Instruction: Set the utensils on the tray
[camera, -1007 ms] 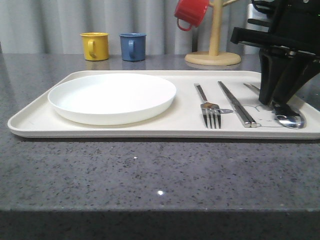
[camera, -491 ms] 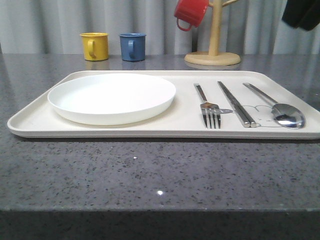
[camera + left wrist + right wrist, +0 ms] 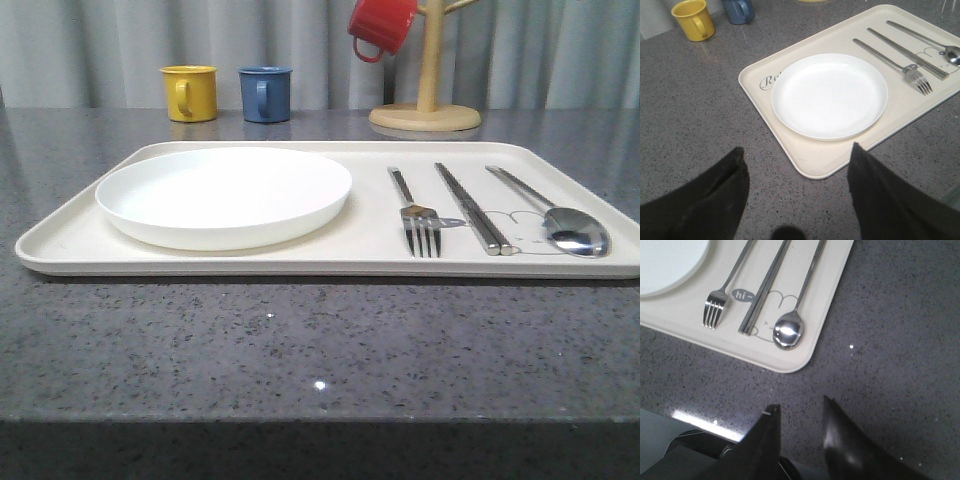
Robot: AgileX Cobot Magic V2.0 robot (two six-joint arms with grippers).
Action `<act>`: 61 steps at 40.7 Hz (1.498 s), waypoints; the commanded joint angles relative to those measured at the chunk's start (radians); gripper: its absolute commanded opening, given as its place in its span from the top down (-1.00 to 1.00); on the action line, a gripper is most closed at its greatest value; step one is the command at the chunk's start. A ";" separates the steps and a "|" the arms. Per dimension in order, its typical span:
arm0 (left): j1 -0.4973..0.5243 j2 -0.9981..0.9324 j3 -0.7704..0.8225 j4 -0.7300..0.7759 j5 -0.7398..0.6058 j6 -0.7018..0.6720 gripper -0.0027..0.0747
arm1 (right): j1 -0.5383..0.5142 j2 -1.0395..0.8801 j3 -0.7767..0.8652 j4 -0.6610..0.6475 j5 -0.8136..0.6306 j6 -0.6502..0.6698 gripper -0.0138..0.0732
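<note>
The cream tray lies on the grey counter. On it rest a round white plate, a fork, a pair of chopsticks and a spoon, side by side. The left wrist view has the same tray, plate, fork, chopsticks and spoon. My left gripper hangs open above the bare counter near the tray's corner. My right gripper is open over the counter, back from the tray, fork, chopsticks and spoon.
A yellow mug and a blue mug stand behind the tray. A red mug hangs on a wooden mug tree at the back right. The counter's front edge lies near my right gripper.
My right arm stood over the spoon a second ago, then lifted up and to the right out of the front view. The spoon stays on the tray.
</note>
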 commanded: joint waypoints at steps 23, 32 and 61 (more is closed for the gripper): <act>0.001 0.002 -0.025 -0.007 -0.076 -0.011 -0.16 | -0.004 -0.412 0.118 -0.015 -0.074 0.019 0.12; 0.001 0.002 -0.025 -0.007 -0.076 -0.011 0.32 | -0.004 -0.412 0.121 -0.015 -0.078 0.019 0.73; 0.077 -0.138 0.048 -0.006 -0.111 -0.011 0.98 | -0.004 -0.412 0.121 -0.015 -0.089 0.019 0.95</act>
